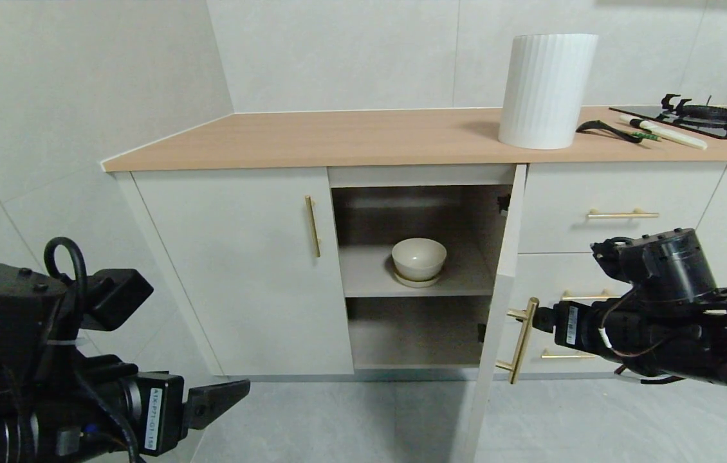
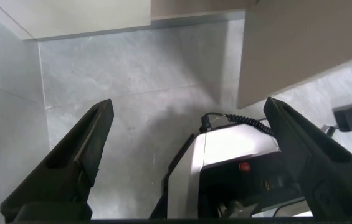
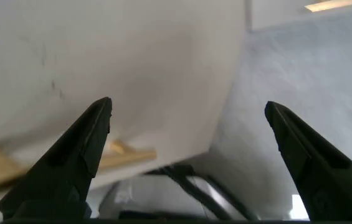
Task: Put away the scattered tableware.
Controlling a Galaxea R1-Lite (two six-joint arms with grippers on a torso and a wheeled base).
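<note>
Pale tiled walls point(image 1: 80, 96) and a grey floor point(image 1: 338, 418) surround your work area. On the wooden desk point(image 1: 312, 138) stands a white ribbed vase point(image 1: 547, 90), and a few utensils point(image 1: 650, 132) lie just beside it, near the hob point(image 1: 711, 116). Below the desk, the cabinet door point(image 1: 498, 289) is swung outward. Inside, a bowl point(image 1: 419, 257) sits on a small plate point(image 1: 416, 281) on the middle shelf point(image 1: 370, 273). Your right gripper point(image 1: 540, 319) is just beside the door's gold handle point(image 1: 521, 341), with its fingers point(image 3: 82, 149) spread wide apart. Your left gripper point(image 1: 228, 392) hangs low over the floor, its fingers also spread and holding nothing.
</note>
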